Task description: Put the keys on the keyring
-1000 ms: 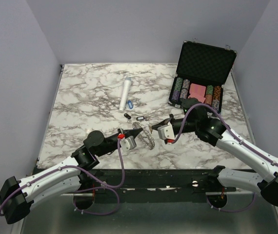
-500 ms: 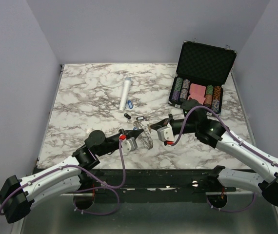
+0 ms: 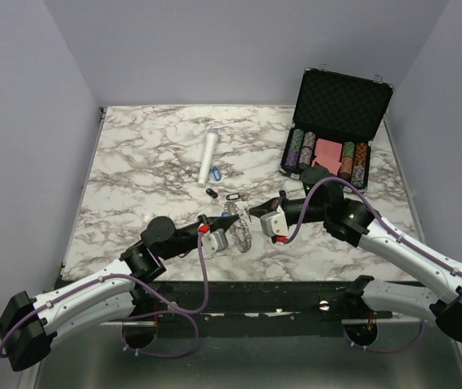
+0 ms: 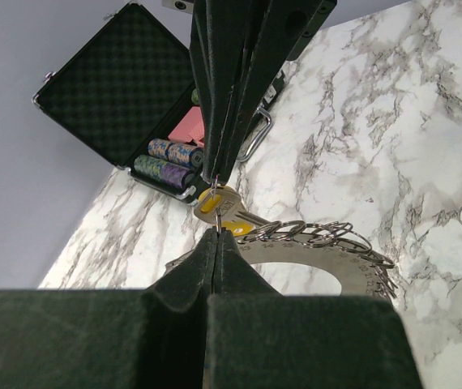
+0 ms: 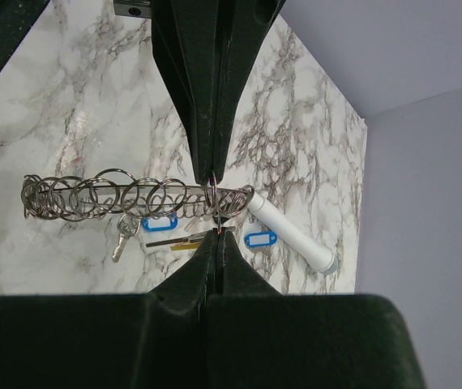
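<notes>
My left gripper (image 4: 215, 237) and right gripper (image 5: 215, 235) both clench one keyring (image 5: 93, 197); three small items (image 3: 233, 196) lie loose on the worktop (image 3: 134, 162) beyond, beside one cylinder (image 3: 208, 158)

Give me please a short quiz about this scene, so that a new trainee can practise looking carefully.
1. True or false: the left gripper and the right gripper are both shut.
2. The white tube lies: A) on the table, B) in a gripper, C) in the case.
3. Fill in: the tag beside the tube is ___.
Key: 1 true; 2 A; 3 blue.
</notes>
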You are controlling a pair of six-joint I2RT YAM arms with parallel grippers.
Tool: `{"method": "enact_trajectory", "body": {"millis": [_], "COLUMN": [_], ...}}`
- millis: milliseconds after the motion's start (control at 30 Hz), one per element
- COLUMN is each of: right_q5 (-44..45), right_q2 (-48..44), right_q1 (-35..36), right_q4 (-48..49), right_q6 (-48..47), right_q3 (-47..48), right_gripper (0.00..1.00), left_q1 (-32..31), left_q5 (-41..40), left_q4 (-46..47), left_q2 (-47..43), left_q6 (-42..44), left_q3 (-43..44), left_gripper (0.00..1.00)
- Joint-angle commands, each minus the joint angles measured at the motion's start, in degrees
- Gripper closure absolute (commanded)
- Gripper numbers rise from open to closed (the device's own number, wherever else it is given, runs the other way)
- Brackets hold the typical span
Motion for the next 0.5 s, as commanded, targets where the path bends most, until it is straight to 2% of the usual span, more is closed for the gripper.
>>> {"method": "enact_trajectory", "body": {"millis": [0,467], "right_q5": [0.7,-0.7], "right_q2": [0.1,0.7], "right_q1": [0.7,0.8], "right_q4": [1.3,-0.8], "right_q6": [-0.2,-0.4], "right_q3": [-0.6,0.4], "right_gripper": [1.0,1.0], "left_q1": [0.3,0.2], "left_q5": [1.8,2.4], "left_q4": [2.8,1.7], "left_q2": [-0.2,-0.6], "left_q6": [0.8,4.3], "left_q3": [1.9,1.5], "left_gripper": [1.0,1.0]}}
